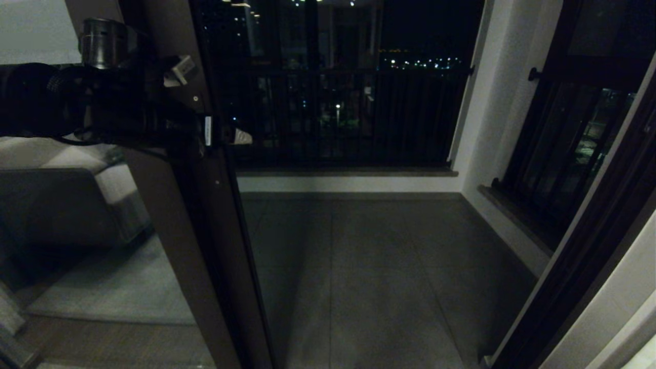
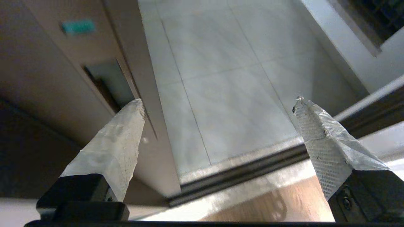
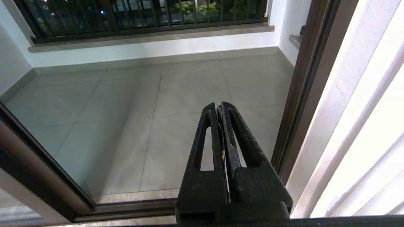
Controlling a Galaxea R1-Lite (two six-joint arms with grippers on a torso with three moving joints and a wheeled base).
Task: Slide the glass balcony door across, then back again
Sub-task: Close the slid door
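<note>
The glass balcony door stands slid to the left, and its dark brown upright runs down the left of the head view. My left gripper is at that upright at handle height, open. One taped finger has its tip at the edge of the recessed slot handle; the other finger hangs free over the doorway. Whether the finger touches the handle I cannot tell. My right gripper is shut on nothing, hanging low over the threshold and out of the head view.
The doorway opens onto the tiled balcony floor, with the black-barred window behind it. The floor track runs along the threshold. The right door jamb bounds the opening. A sofa shows through the glass at left.
</note>
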